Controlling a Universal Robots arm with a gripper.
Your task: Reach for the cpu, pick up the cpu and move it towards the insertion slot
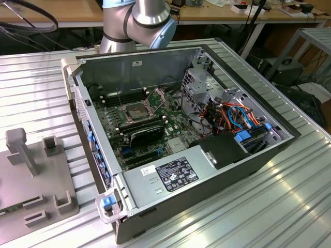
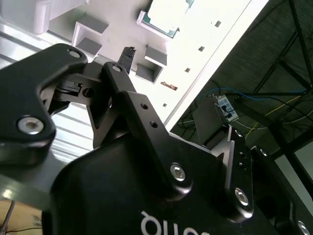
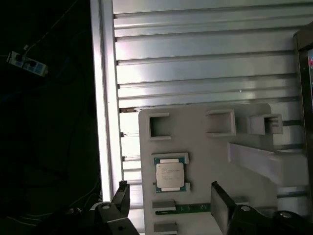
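The gripper point(image 3: 168, 187) holds its jaws spread wide, with nothing between them. In the first wrist view the cpu point(image 3: 170, 175) lies in line with that gap, just beyond the fingertips point(image 3: 122, 192) and untouched. It sits flat in a recess of the pale fixture plate point(image 3: 205, 147), which rests on the ribbed metal table point(image 3: 195, 58).

cpu point(image 3: 170, 175) on fixture point(image 3: 195, 144), insertion slot point(image 1: 135, 110) in case point(image 1: 139, 64)

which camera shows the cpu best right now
The first wrist view: the cpu lies whole and face-on in its grey holder, beyond the open pincer. The second wrist view has the cpu slanted and cut by the picture's edge. The exterior view takes in part of the holder.
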